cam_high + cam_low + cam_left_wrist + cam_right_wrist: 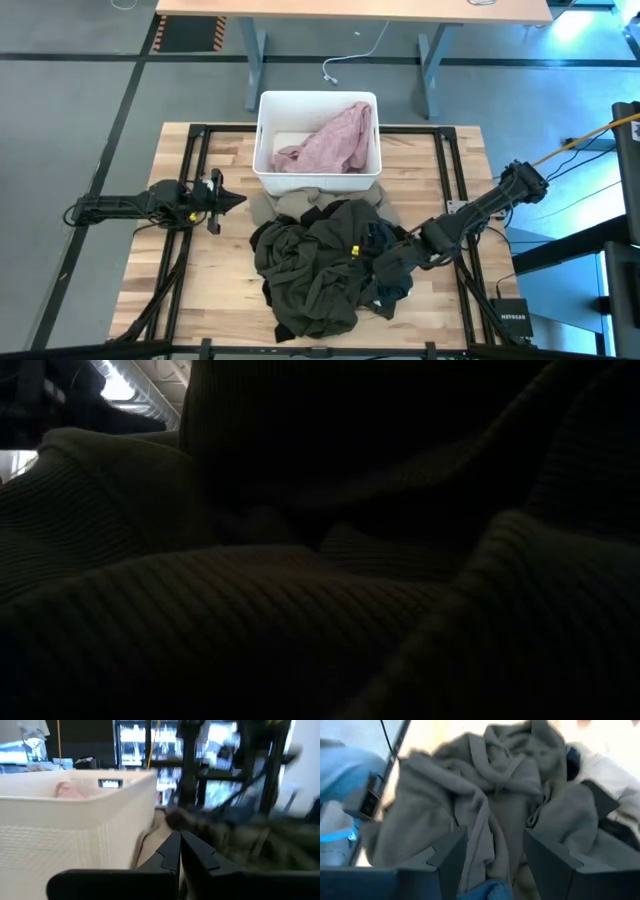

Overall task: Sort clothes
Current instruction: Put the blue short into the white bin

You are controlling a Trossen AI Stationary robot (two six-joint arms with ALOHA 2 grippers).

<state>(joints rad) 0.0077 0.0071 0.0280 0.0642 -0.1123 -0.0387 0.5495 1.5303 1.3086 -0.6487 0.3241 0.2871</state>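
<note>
Right hand [492,855], fingers spread and holding nothing, hangs over the tangled olive garment [315,265] heaped mid-surface [225,285]. Left hand [179,851], pressed closed and empty, waits beside the bin [268,170] holding the pink shirt [335,140]. Risk, as I judge it: my pinch drags several entwined clothes up together.

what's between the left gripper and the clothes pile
In the high view, only bare wooden table lies between the left gripper, fingers shut, and the clothes pile. The white bin sits off that line.

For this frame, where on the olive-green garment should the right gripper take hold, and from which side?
Best guess: a raised fold on the olive-green garment near its right edge, taken from above. The right gripper is open over those ridges already. The fabric lies crumpled in the pile, so a standing fold gives the fingers something to pinch. The left gripper waits left of the bin.
</note>
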